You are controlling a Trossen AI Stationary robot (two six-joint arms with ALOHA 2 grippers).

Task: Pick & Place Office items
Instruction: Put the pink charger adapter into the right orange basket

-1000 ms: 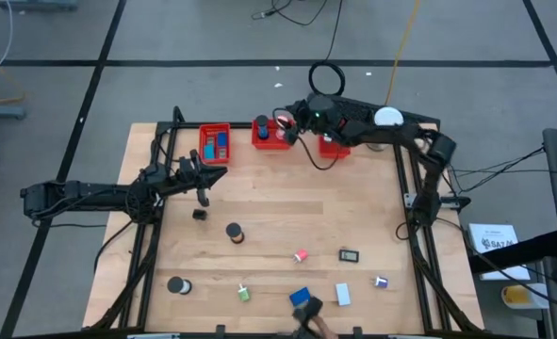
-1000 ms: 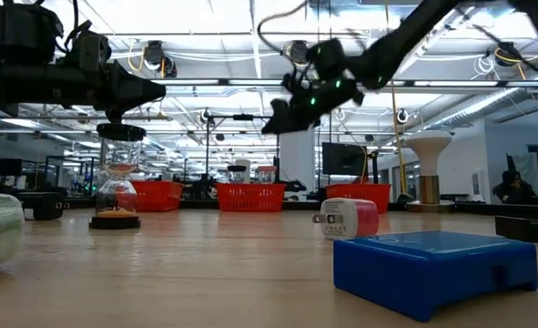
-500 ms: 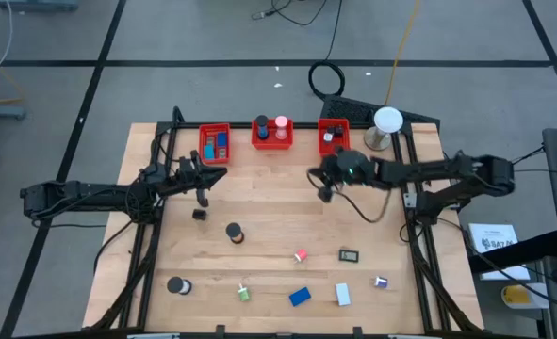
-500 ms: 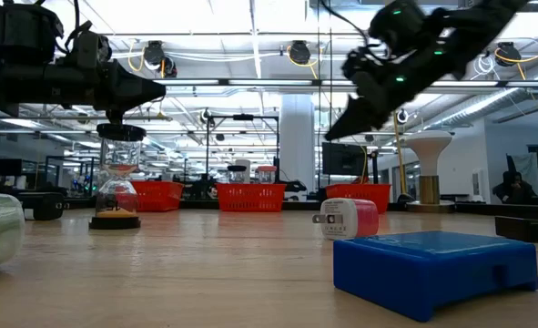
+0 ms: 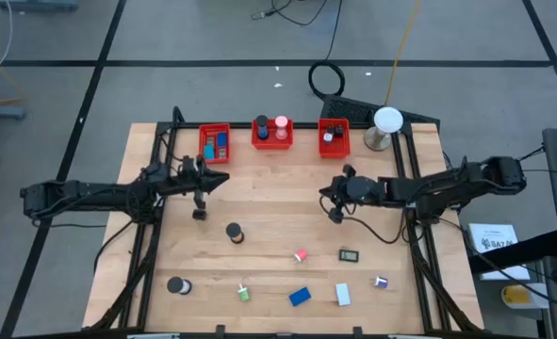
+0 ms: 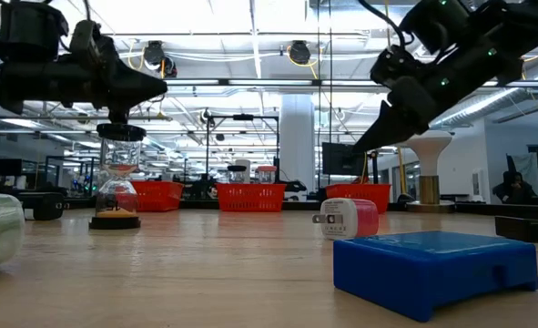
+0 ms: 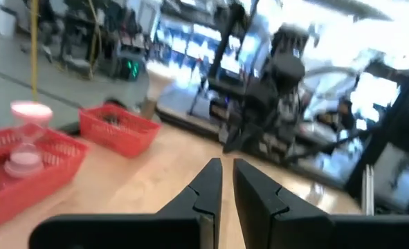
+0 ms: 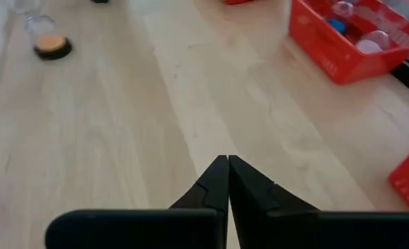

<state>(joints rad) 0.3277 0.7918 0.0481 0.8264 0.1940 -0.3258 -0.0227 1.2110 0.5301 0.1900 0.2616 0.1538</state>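
— What is the right gripper doing?

— It hangs over bare wood in the middle of the table, fingers pressed together and empty. Nothing lies under it; the loose pieces are nearer the front edge.

— And the left gripper?

— Its fingers sit almost together with nothing between them. A small black piece lies well back from its tips, toward the front edge, and an hourglass stands a little farther on — clear glass, dark caps, orange sand at the bottom.

— Why are they held like that?

— I'd judge each arm is between items: the right one empty-handed and pointing left across bare wood, the left held level, high over bare wood.

— What is still loose?

— On the right gripper's side: a pink-and-white plug, a flat black piece, a blue block, a white block and a small blue-and-white bit. On the left gripper's side, a dark roll and a green bit.

— And what is put away?

— Three red bins stand behind both grippers along the far edge, beside a white lamp; each holds a few pieces already, so the job looks partly done.
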